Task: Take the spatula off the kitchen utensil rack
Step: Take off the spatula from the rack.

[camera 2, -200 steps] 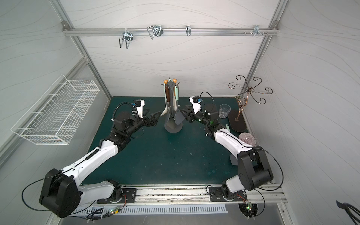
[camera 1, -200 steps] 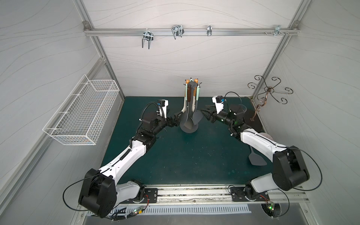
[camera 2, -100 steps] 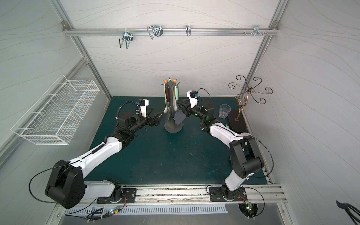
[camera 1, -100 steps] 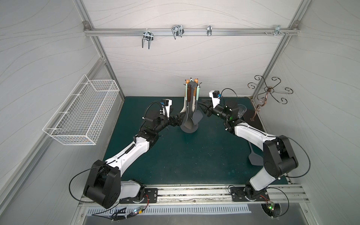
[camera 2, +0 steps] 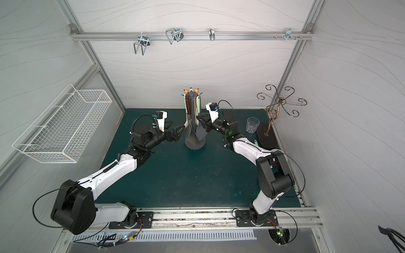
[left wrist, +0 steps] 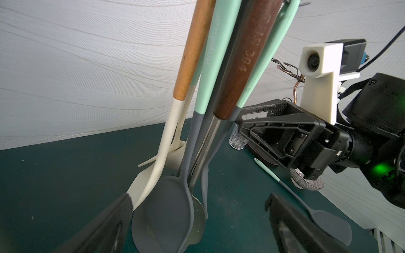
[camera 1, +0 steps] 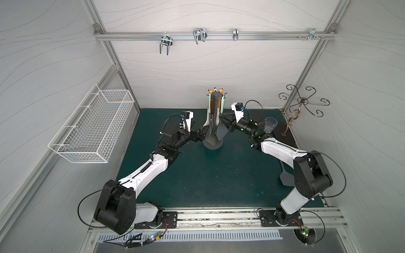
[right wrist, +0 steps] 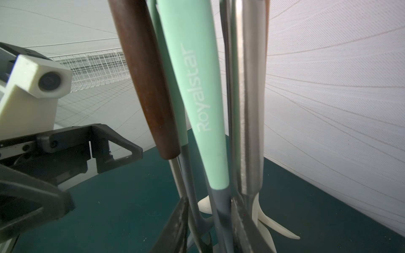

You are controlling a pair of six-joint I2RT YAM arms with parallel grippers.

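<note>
Spatula (right wrist: 197, 98) hanging on the kitchen utensil rack (camera 1: 210, 146), far centre: grasp under way.
Right gripper (right wrist: 210, 197) straddles its grey neck, whether clamped I cannot tell; left gripper (camera 2: 180, 131) gapes left of the rack. Next: clamp, then lift it free.

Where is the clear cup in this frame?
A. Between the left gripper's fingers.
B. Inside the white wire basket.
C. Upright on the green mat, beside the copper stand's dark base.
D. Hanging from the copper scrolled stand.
C: in both top views the clear cup stands upright on the green mat, next to the copper stand's dark base.
</note>
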